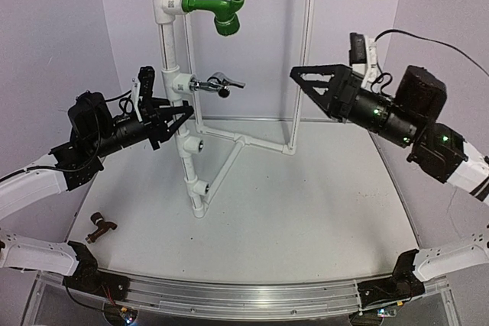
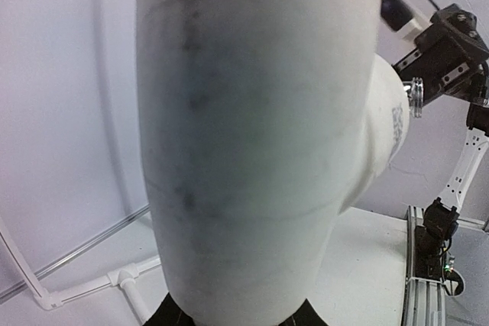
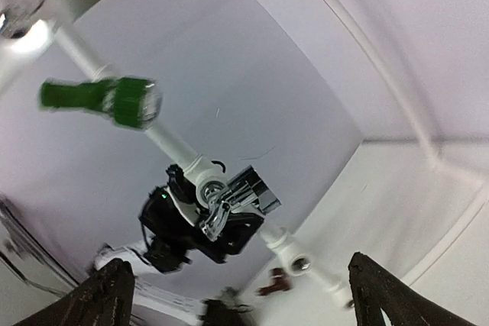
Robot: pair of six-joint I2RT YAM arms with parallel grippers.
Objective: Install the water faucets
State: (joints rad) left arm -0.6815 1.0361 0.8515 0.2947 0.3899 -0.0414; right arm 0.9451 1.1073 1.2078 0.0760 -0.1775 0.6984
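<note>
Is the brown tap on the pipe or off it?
Off. The brown tap lies on the table, away from the white pipe stand.

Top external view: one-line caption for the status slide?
Chrome faucet on the pipe stand, left gripper at its upright, right gripper open, brown faucet lying on table.

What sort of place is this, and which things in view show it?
Probably a robotics test cell: a free-standing white pipe frame on a table, a left arm and right arm on an aluminium rail, plain pale walls around.
</note>
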